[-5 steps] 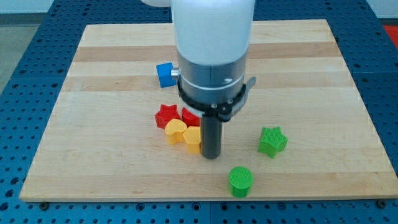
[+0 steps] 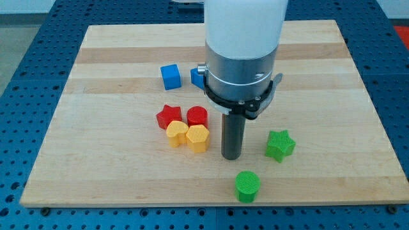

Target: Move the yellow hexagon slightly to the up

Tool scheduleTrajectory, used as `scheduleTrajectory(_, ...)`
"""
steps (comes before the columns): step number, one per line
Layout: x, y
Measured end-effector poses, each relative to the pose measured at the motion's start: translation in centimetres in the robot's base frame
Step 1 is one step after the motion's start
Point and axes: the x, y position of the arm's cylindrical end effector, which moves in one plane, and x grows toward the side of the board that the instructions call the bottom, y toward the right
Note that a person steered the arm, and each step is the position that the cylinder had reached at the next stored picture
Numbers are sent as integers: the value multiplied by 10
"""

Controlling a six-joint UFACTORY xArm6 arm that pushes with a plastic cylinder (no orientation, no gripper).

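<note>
You have two of each colour on the board [image 2: 115,185]. My tip [image 2: 231,156] is a bare rod with no claw; it stands just right of the yellow hexagon [image 2: 198,138], a small gap between. Yellow heart [image 2: 177,133] touches its left; red star [image 2: 169,116] and red block [image 2: 197,116] sit behind. Blue cube [image 2: 170,76] and a half-hidden blue block [image 2: 197,77] lie farther. Green star [image 2: 280,144] right, green cylinder [image 2: 247,186] nearest.

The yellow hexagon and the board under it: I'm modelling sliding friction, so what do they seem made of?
The yellow hexagon looks like matte plastic, perhaps 3D-printed: uniform colour, faint ridged texture. The board looks like smooth light wood: grain and parallel plank stripes show, with a slight sheen.
</note>
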Motion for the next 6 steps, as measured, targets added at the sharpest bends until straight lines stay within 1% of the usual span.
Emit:
scheduleTrajectory(1,3,-1)
scheduleTrajectory(3,5,-32)
scheduleTrajectory(4,2,-35)
scheduleTrajectory(6,-7,-9)
